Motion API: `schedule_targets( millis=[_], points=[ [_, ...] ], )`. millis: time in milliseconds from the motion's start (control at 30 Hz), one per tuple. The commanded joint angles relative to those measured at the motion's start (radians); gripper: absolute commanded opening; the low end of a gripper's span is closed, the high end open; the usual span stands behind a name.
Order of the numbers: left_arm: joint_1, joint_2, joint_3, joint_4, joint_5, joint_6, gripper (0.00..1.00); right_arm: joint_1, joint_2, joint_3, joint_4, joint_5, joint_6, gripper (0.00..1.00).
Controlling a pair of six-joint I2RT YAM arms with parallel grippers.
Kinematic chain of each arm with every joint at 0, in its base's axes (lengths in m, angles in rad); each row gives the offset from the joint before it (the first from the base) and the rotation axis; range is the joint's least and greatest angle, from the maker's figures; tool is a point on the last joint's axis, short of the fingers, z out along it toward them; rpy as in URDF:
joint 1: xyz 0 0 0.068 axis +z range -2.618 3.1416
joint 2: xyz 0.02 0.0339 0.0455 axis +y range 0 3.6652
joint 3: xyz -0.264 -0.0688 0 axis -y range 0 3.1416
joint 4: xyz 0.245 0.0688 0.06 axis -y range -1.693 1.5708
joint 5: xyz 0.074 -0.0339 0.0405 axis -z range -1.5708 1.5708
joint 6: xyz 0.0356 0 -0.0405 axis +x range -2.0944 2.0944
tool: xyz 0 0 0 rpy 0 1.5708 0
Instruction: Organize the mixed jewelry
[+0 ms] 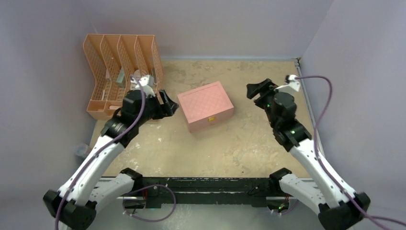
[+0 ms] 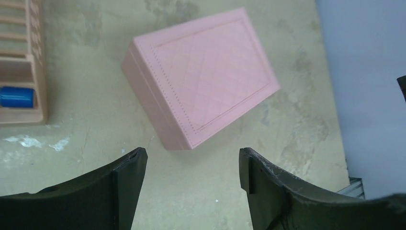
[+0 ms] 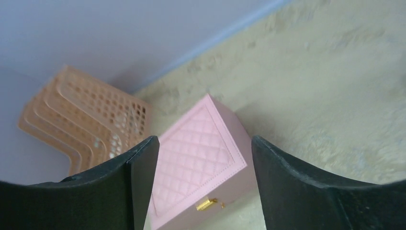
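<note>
The mixed jewelry is out of view in every frame. A pink quilted jewelry box [image 1: 206, 105] lies shut in the middle of the table, its gold clasp [image 1: 210, 120] facing the arms. My left gripper [image 1: 170, 105] hovers just left of the box, open and empty. In the left wrist view the left gripper [image 2: 191, 158] frames bare table, with the box [image 2: 206, 72] beyond it. My right gripper [image 1: 256, 90] hangs to the right of the box, apart from it, open and empty. The right wrist view shows the right gripper [image 3: 205, 143] with the box [image 3: 196, 163] and its clasp [image 3: 206, 205] between the fingers, farther off.
An orange perforated file organiser [image 1: 119, 62] stands at the back left, close behind my left arm. One of its slots holds a blue object [image 2: 16, 97]. Walls close in the table at the back and on the right.
</note>
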Motion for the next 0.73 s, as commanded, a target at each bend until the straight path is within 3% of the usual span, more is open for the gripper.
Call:
schedule_targets(
  millis=[0,200,433,700],
  points=[
    [0.001,-0.140,0.120,-0.182,-0.072,0.099,0.71,0.001,-0.139,0.089,-0.153,0.228,-0.071,0.76],
    [0.001,-0.260,0.253,-0.372,-0.140,0.182,0.76,0.001,-0.295,0.151,-0.243,0.336,-0.114,0.86],
    [0.001,-0.356,0.374,-0.537,-0.252,0.207,0.80,0.002,-0.366,0.231,-0.315,0.413,-0.111,0.97],
    [0.001,-0.393,0.398,-0.580,-0.256,0.203,0.84,0.001,-0.394,0.245,-0.346,0.424,-0.087,0.99]
  ],
)
